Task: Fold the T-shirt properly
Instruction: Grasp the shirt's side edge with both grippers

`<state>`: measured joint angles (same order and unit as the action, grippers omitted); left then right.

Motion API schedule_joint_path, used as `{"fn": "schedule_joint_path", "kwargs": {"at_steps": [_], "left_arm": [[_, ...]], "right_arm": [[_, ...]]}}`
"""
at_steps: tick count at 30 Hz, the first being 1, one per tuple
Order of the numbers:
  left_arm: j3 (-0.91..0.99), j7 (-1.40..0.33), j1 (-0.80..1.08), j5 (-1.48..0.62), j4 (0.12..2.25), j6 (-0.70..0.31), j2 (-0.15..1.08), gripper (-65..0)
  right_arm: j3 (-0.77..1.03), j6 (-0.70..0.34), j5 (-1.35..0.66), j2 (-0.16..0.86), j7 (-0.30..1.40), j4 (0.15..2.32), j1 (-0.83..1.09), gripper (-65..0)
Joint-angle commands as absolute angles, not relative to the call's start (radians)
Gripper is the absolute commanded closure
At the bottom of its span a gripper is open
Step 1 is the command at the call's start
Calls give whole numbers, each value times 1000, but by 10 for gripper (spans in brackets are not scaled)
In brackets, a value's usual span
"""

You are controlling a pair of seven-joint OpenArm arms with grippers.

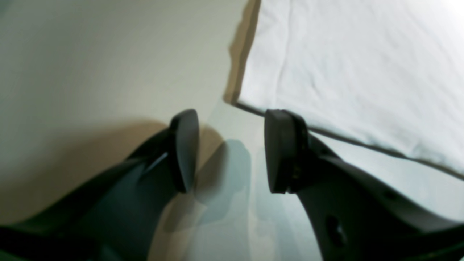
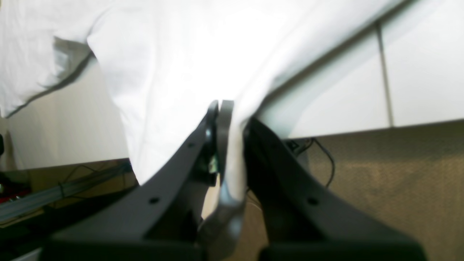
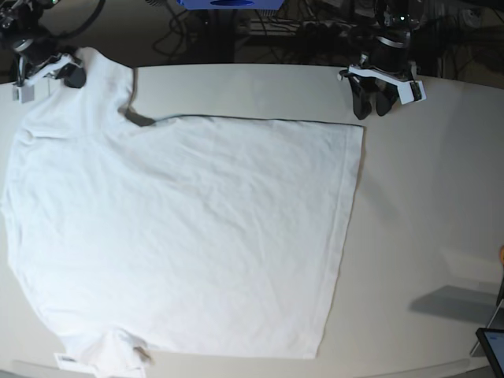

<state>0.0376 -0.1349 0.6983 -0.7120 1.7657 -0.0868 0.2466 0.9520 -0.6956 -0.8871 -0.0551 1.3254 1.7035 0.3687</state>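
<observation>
A pale, smooth worktop [image 3: 425,197] is filling nearly the whole base view, with dark cabling and equipment lying beyond its far edge. The T-shirt [image 3: 189,228] is lying spread out flat across the left and middle of that worktop, its hemmed bottom edge facing the right side and one sleeve reaching toward the far left corner. A small label is showing at the near left edge of the cloth. The right gripper [image 2: 222,108] is sitting at that far left sleeve, its fingers [image 2: 226,119] pressing together on a fold of the white cloth, which is draping over and between them. The left gripper [image 1: 230,150] is hovering just beyond the shirt's far right corner, its fingers [image 1: 279,152] standing apart with only bare worktop between them, beside the hem.
</observation>
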Motion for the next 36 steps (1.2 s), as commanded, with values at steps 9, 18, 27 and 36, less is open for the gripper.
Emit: {"fn": "schedule_joint_path", "kwargs": {"at_steps": [9, 18, 27, 36], "left_arm": [[45, -116, 653, -722, 1678, -91, 246, -297], [30, -117, 584, -866, 1613, -94, 257, -297], [-76, -117, 545, -866, 1606, -96, 257, -297], [-87, -117, 527, -866, 1604, -96, 254, -287]], "right_arm": [[955, -698, -895, -42, 1325, 1715, 386, 0], [954, -698, -895, -42, 1325, 1715, 387, 0], [954, -698, -895, -41, 1325, 1715, 387, 0], [954, -698, -895, -41, 1325, 1715, 387, 0]]}}
